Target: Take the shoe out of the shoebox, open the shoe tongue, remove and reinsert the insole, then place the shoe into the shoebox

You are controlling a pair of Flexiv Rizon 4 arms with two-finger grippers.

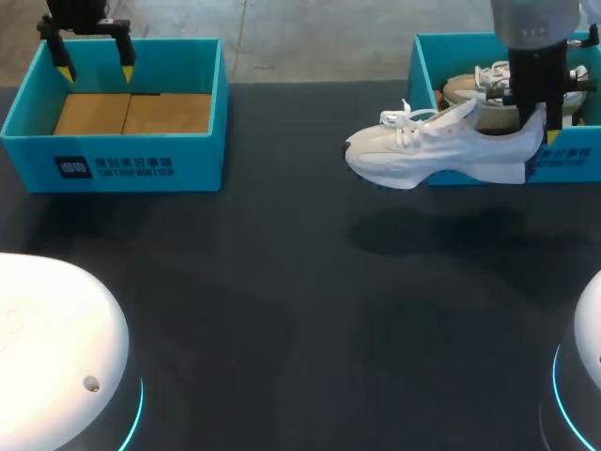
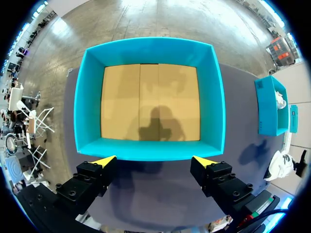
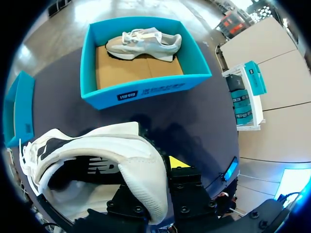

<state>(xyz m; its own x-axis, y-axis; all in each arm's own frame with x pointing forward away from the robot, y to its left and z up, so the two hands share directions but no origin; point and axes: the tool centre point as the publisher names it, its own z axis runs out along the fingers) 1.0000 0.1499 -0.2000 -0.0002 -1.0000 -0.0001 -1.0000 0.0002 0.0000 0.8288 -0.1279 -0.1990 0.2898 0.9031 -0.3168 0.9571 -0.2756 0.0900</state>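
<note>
One shoe (image 1: 441,150), heel gripped in the right jaws, hangs just outside its shoebox (image 1: 573,162); next, probably lower it onto the worktop (image 1: 282,319). Far left jaws open.

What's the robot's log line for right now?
right gripper: shut on white shoe, held above table | left gripper: open above empty box

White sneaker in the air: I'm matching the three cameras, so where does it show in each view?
Head view: white sneaker right of middle, heel held by the right end effector, in front of the right shoebox.
Left wrist view: small, far off, near the right shoebox.
Right wrist view: close up, heel in its own end effector.
Shared landmark: the right shoebox.
</note>
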